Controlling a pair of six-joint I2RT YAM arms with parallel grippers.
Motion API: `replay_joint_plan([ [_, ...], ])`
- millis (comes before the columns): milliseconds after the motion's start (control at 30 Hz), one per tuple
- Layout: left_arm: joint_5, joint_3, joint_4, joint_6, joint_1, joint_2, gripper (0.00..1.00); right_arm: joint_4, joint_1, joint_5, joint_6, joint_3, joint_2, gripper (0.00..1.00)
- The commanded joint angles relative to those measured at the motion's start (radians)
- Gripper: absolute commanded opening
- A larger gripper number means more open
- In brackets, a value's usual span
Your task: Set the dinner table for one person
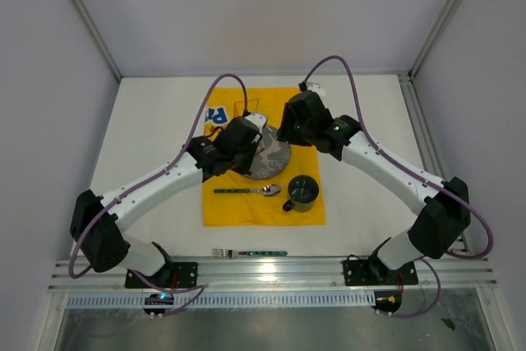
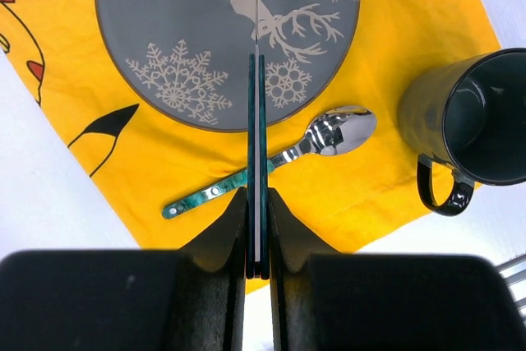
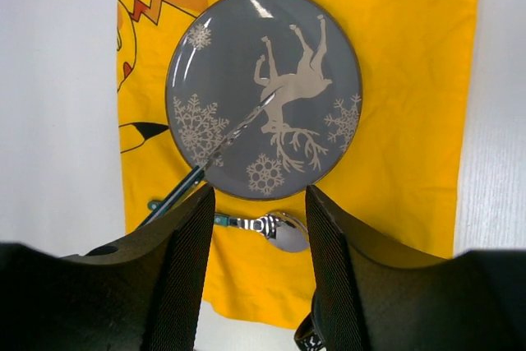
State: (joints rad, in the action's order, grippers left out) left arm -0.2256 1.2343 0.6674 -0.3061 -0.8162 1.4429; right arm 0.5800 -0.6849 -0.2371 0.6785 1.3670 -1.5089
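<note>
On the white dinner table (image 1: 148, 137) lies a yellow cartoon cloth (image 1: 306, 108). It carries a grey plate with a deer design (image 1: 275, 162), a spoon (image 1: 246, 191) and a dark mug (image 1: 302, 193). My left gripper (image 2: 257, 219) is shut on a green-handled knife (image 2: 257, 121), held edge-on, its blade reaching out above the plate (image 2: 164, 39). The spoon (image 2: 329, 133) lies below the handle. My right gripper (image 3: 259, 199) hangs open and empty above the plate's near rim (image 3: 329, 55); the knife (image 3: 222, 147) shows to its left.
A fork (image 1: 249, 251) with a green handle lies on bare table near the front edge, off the cloth. The mug (image 2: 472, 121) stands upright at the cloth's right front corner. Frame posts and white walls bound the table at the back and on the left and right.
</note>
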Motion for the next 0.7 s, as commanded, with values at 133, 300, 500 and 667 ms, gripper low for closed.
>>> replay_joint_plan([
  [133,-0.035,0.106,0.08,-0.002,-0.001,-0.121,0.0,0.0,-0.004,0.04,-0.262,0.034,0.006,0.52],
  [300,-0.057,0.157,0.149,0.008,-0.001,-0.134,0.0,-0.084,-0.008,0.171,-0.498,-0.032,0.039,0.52],
  [500,-0.027,0.2,0.17,0.01,-0.001,-0.124,0.0,-0.17,-0.03,0.168,-0.691,-0.124,0.102,0.52],
  [667,-0.002,0.206,0.169,-0.001,-0.001,-0.102,0.0,-0.427,-0.048,0.125,-0.83,-0.319,0.197,0.52],
])
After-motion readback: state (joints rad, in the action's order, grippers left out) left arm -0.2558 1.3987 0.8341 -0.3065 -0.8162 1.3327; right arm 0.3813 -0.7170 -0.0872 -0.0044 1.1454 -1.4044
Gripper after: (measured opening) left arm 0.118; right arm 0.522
